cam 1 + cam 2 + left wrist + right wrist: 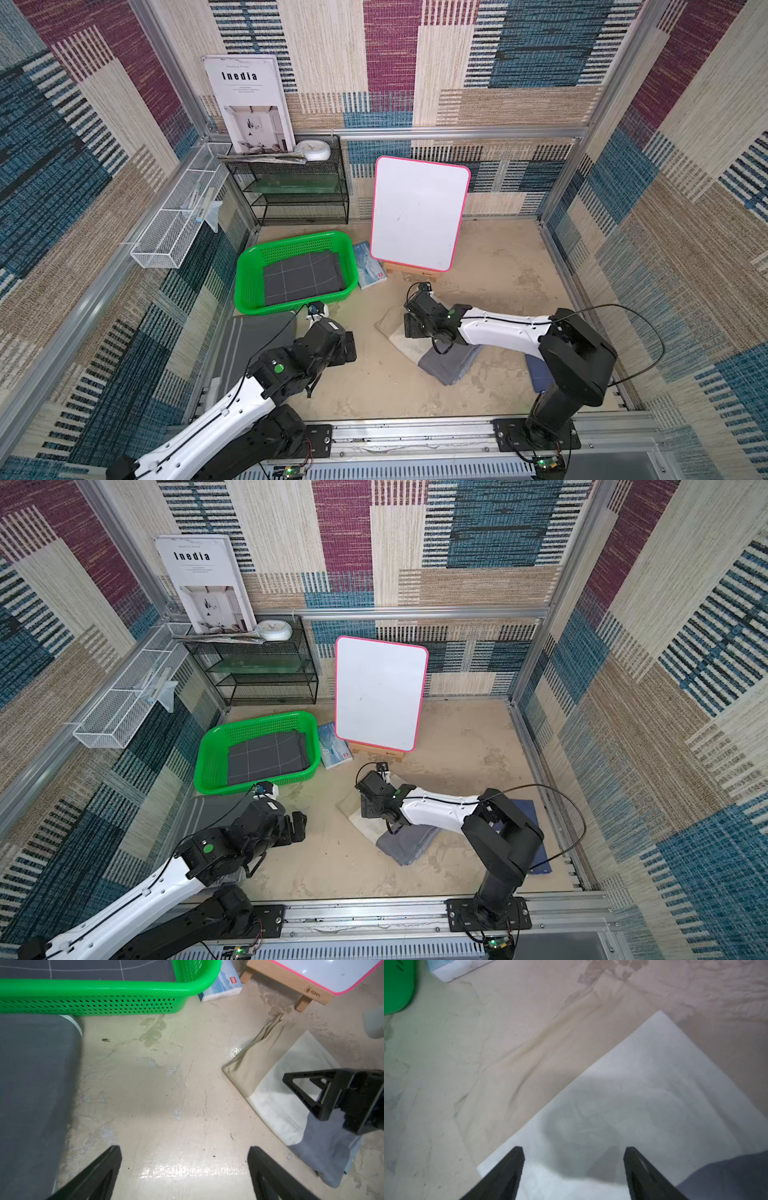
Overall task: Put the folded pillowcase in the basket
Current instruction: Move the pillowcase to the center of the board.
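Over the white folded pillowcase (pixel 643 1084) out on the table (pixel 155 1095), my right gripper (pixel 573 1148), jaws spread and empty, my left gripper (pixel 185 1147) likewise parted beside the green basket (pixel 295 243), a dark grid-lined cloth (pixel 301 276) lying inside it

glossy perforated green plastic basket (pixel 249 274) holds matt dark cloth (pixel 301 276); floor (pixel 166 1095) rough, partly shiny.

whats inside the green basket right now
A folded dark grey cloth with thin white lines lies flat in the green basket. Anything beneath the cloth is covered.
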Robot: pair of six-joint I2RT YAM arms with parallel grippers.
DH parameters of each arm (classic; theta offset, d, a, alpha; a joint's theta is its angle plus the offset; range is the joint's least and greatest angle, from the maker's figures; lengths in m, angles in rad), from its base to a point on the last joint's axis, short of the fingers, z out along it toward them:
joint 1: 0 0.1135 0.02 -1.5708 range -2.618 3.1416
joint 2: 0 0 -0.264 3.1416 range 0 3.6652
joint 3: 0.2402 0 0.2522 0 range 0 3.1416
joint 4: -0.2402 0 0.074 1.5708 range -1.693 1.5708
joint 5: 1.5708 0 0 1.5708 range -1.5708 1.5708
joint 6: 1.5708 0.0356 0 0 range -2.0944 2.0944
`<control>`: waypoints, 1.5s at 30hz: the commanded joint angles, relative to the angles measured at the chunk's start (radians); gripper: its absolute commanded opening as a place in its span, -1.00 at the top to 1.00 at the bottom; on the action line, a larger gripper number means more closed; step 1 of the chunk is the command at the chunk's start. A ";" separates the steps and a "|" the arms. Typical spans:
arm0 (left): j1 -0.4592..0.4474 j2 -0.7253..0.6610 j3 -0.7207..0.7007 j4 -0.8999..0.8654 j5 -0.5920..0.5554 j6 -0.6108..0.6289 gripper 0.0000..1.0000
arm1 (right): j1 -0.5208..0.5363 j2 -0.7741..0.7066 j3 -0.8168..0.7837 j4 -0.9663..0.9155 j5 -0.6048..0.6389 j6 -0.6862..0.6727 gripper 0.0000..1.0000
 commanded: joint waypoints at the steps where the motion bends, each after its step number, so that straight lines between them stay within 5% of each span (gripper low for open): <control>1: 0.000 0.034 0.003 0.050 0.044 -0.012 -0.99 | -0.013 0.044 0.039 -0.036 0.016 -0.020 -0.62; 16: 0.055 -0.009 -0.070 0.035 0.003 0.005 -0.99 | 0.101 0.212 0.148 0.091 -0.253 -0.071 -0.53; 23: 0.176 0.111 -0.046 0.140 0.193 0.076 -0.99 | 0.117 -0.021 0.052 0.049 -0.129 -0.084 -0.55; 34: 0.143 0.383 0.014 0.289 0.327 0.141 -0.99 | 0.108 -0.299 -0.199 -0.053 0.083 0.115 -0.57; 40: 0.111 0.528 0.026 0.341 0.363 0.154 -0.89 | 0.108 -0.419 -0.369 0.088 0.002 0.195 -0.56; 45: 0.087 0.582 0.026 0.349 0.355 0.145 -0.75 | 0.105 -0.376 -0.383 0.057 0.044 0.212 -0.54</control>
